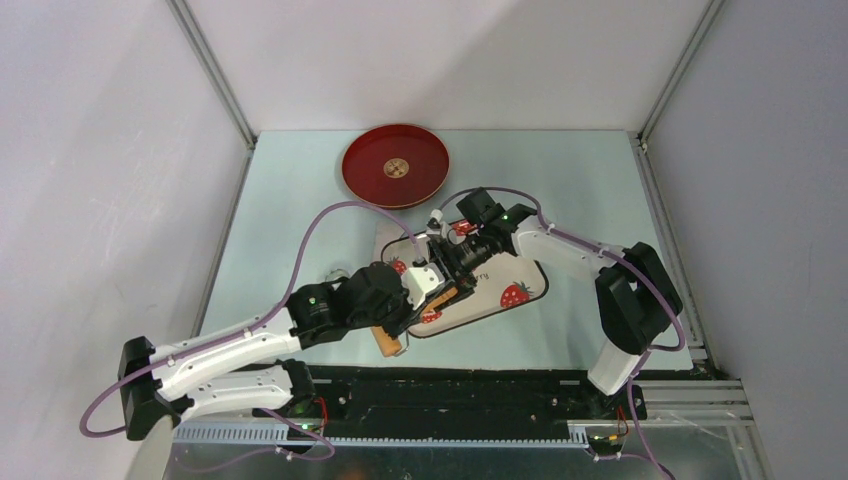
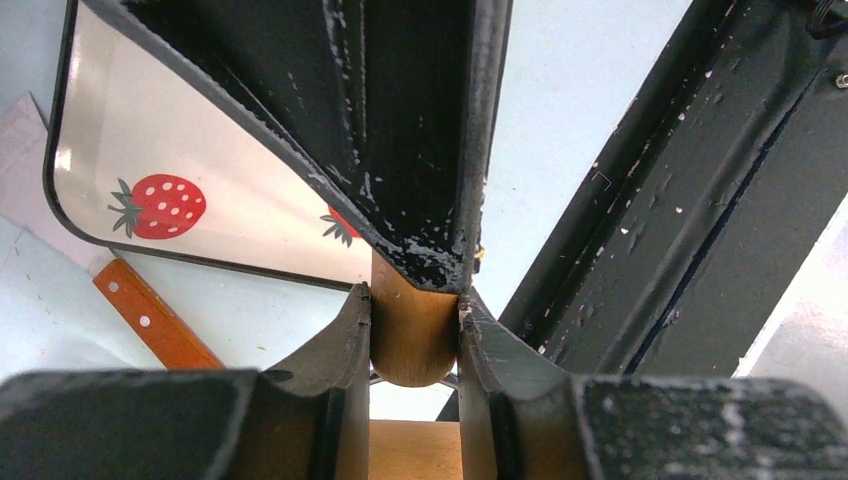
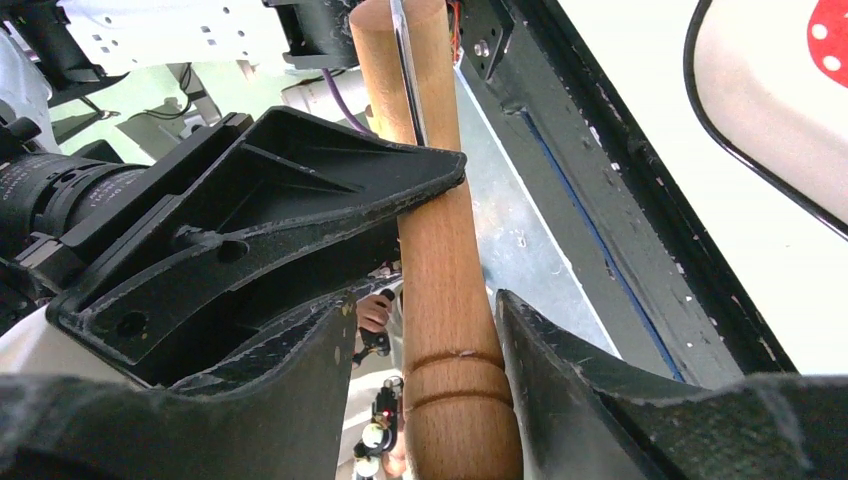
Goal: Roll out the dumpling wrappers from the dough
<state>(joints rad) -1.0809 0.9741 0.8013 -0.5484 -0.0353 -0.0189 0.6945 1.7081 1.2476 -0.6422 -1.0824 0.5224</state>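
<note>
**Tool grip.** The left gripper (image 2: 413, 300) is closed narrowly on the light-brown wooden cylindrical roller (image 2: 412, 345). Its two pads press the shaft from both sides near one end, which carries the roller's weight and leaves the rest of the shaft free for a second grasp.

**Second grasp.** The right gripper (image 3: 428, 300) sits directly ahead of the left one on the same shaft. Its jaws straddle the roller just above the grooved handle end. The wrist view shows a gap between one jaw and the wood, so this gripper has not clamped: it is partly open around the roller. Judgement: the second grip is there to pass the roller from the left gripper to the right one.

**Surroundings.** The white rounded-rectangular tray with strawberry prints and a dark rim (image 2: 200, 130) lies below and beyond the left gripper, positioned as the rolling surface. An orange-brown riveted tool handle (image 2: 150, 322) lies on the table beside the tray, off to the left gripper's side. The round red lacquer plate (image 1: 365, 170) is well beyond both grippers, probably for the finished wrappers.

**Task item.** The dough cannot be located in any view. If it lies on the tray, the grippers and roller hide it. No dumpling wrappers are visible.

**Next step (judgement).** Complete the right-hand clamp before lowering the roller.
</note>
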